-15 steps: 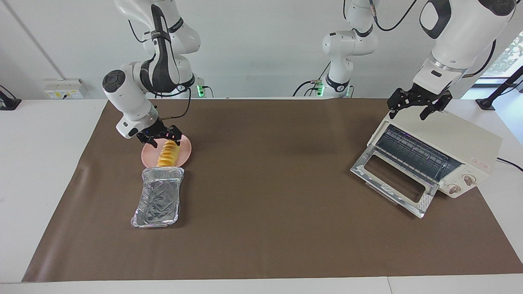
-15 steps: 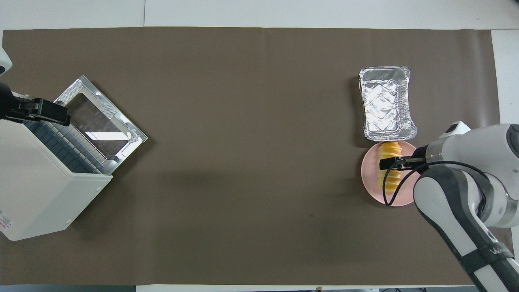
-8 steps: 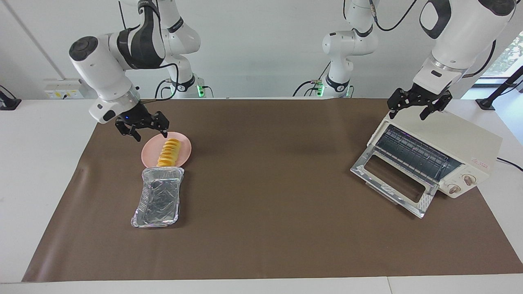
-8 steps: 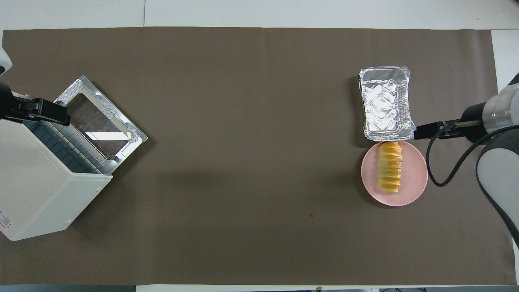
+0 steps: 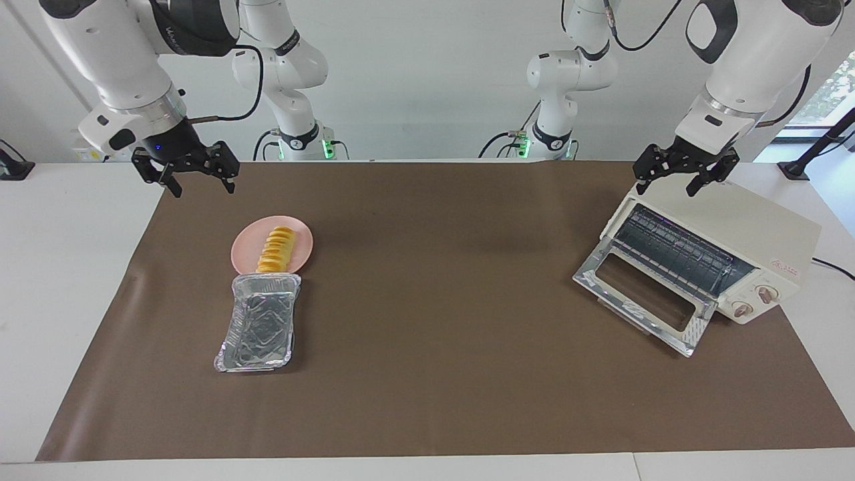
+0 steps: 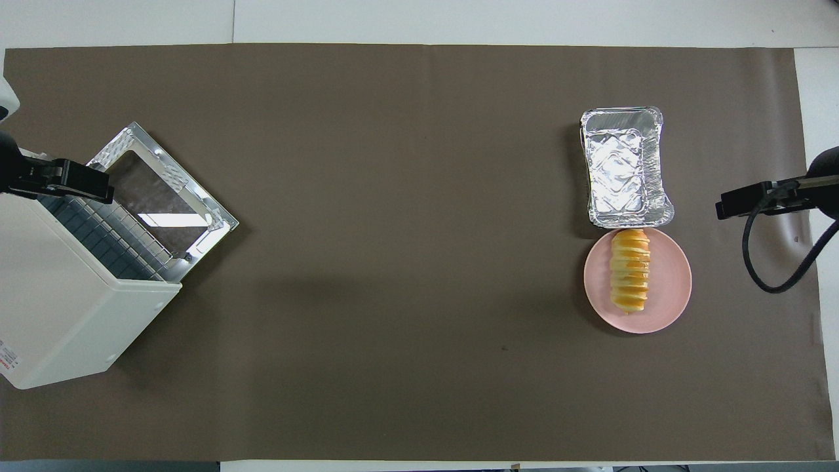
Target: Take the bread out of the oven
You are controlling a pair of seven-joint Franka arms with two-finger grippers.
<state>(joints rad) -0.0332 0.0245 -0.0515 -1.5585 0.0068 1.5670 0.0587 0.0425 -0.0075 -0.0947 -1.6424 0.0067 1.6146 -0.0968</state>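
Bread (image 5: 276,249) is being left lengthwise on the plate (image 5: 302,248) below the empty, open right gripper (image 5: 186,170); the left gripper (image 5: 686,171), also open, is being held over the oven (image 5: 741,234).

Nothing I can really read here. Small red mark on the oven (image 5: 748,234) top near its knobs, and red print on its side low in the overhead view, both too tiny to make out. Lettering on my right arm's dark band, also illegible.
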